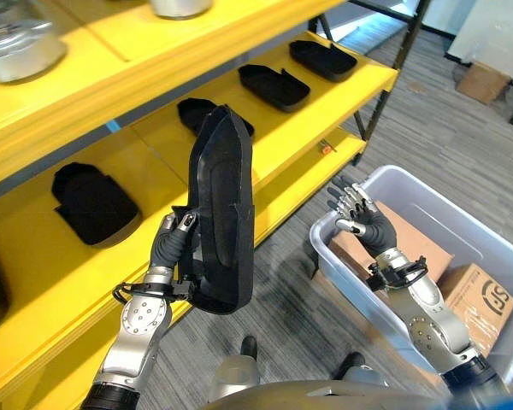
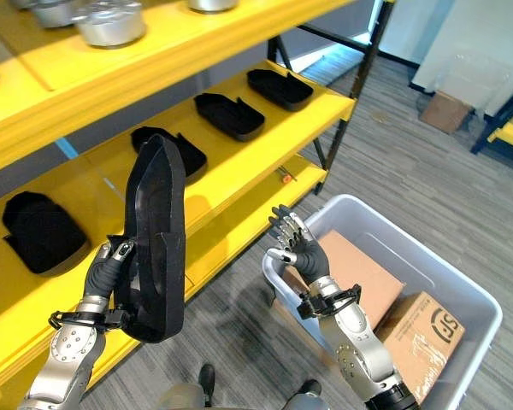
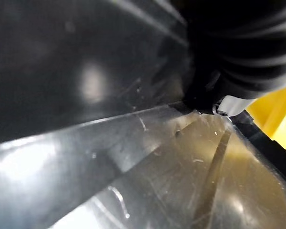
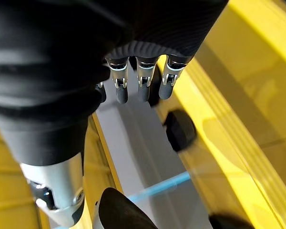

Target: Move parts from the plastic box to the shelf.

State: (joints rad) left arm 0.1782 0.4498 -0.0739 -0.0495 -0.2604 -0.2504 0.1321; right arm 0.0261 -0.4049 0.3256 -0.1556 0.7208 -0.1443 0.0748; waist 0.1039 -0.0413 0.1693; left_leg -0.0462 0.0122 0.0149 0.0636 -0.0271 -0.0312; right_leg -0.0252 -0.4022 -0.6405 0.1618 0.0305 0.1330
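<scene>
A long black part (image 1: pixel 222 209) is held upright by the left hand (image 1: pixel 169 243), whose fingers are curled round its left edge, in front of the yellow shelf (image 1: pixel 316 111). The right hand (image 1: pixel 359 218) is raised above the near corner of the plastic box (image 1: pixel 496 248), fingers straight and spread, with nothing held. Cardboard boxes (image 1: pixel 419 248) are seen inside the plastic box. Five similar parts (image 1: pixel 272 85) are already laid flat in a row on the middle board, one of them partly hidden behind the held part.

The step in hand is judged to be the placing of the held part on the shelf. A free stretch of board is seen between the second part from the left and the next one, and that gap should be aimed for. The part should be tipped from upright to flat, hollow side up like its neighbours, before it is passed under the upper board, since its length would likely catch that edge. The grip should be kept until the part is resting fully on the board, and the neighbours should not be nudged.
</scene>
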